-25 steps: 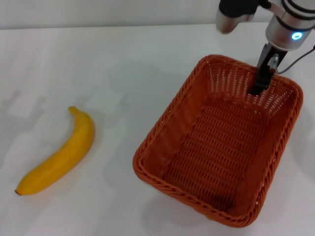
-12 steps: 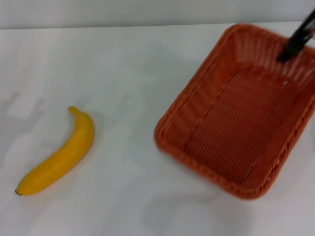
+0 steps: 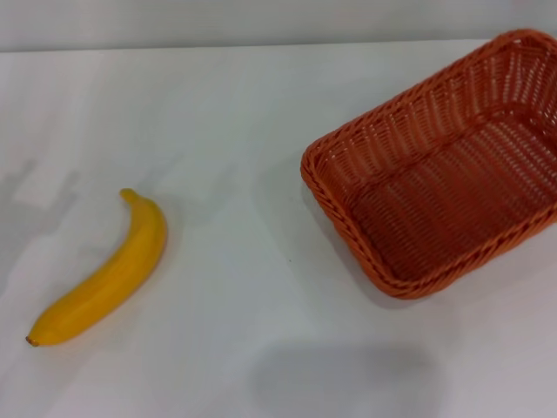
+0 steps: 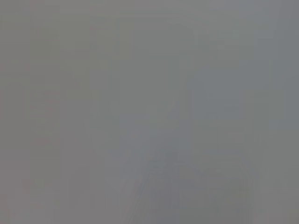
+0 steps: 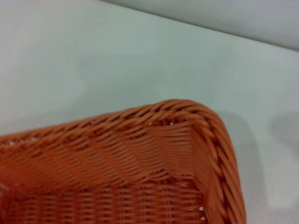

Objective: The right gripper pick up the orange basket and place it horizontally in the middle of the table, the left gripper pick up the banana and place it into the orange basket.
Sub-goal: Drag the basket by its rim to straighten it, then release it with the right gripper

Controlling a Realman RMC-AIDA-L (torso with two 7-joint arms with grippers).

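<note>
The orange basket (image 3: 452, 196) is at the right of the head view, turned at an angle, with its far right corner cut off by the picture's edge. A soft shadow lies on the table (image 3: 244, 113) in front of it, apart from the basket. The right wrist view looks closely at one braided corner of the basket (image 5: 140, 140) with white table (image 5: 93, 56) beyond. The banana (image 3: 109, 274) lies at the left on the table, stem end toward the back. Neither gripper shows in any view. The left wrist view is plain grey.
The table's back edge meets a pale wall along the top of the head view. Bare white tabletop lies between the banana and the basket.
The basket has swung right and toward the back while turning. The right arm and its gripper, seen on the basket's far rim earlier, have left the head view. The banana has not moved.
</note>
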